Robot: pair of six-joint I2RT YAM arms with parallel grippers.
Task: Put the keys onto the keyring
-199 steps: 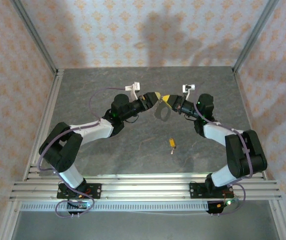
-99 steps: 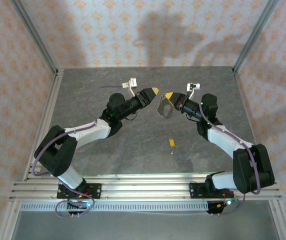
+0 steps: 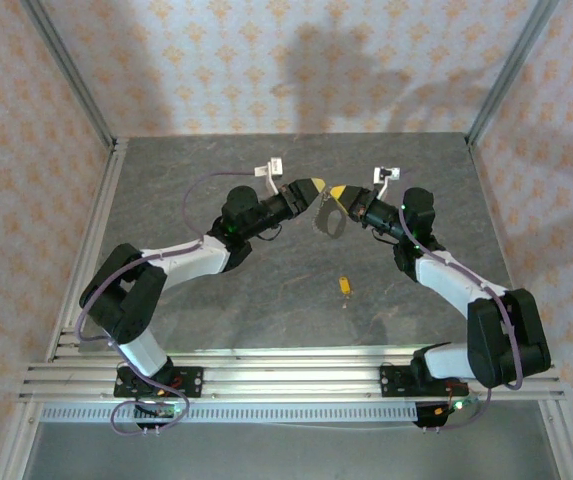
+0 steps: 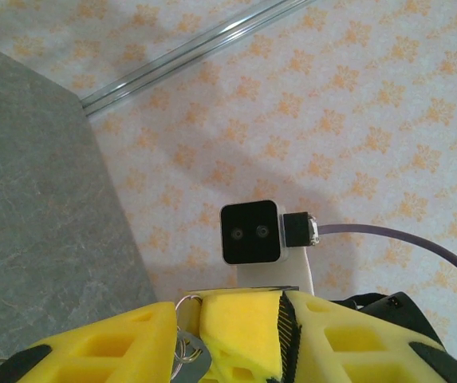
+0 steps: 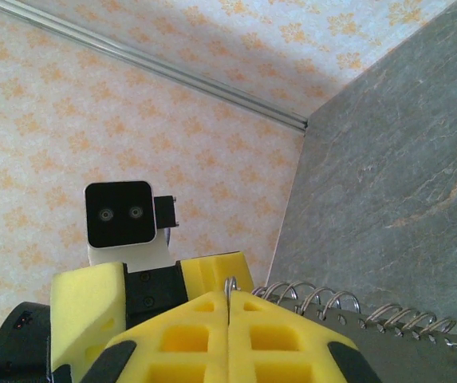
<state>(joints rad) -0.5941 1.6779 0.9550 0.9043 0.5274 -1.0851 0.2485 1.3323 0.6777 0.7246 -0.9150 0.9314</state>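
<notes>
Slippage threatens: the right gripper point(image 3: 338, 193) clamps the keyring point(image 3: 328, 220) above the table point(image 3: 296, 315). The left gripper point(image 3: 312, 187) is half-closed around it, hold uncertain, and clashing fingers could knock it loose. The key point(image 3: 345, 286) lies below.

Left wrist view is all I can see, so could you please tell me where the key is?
Observer: The key lies loose on the near half of the table, with nothing touching it.
Operator: Thank you. Is anything held at the moment?
Observer: Yes, the right hand is shut on the keyring; the right wrist view shows its wire pinched between the fingers.
Operator: And where is that over the table?
Observer: Over the far half, tip to tip with the left hand.
</notes>
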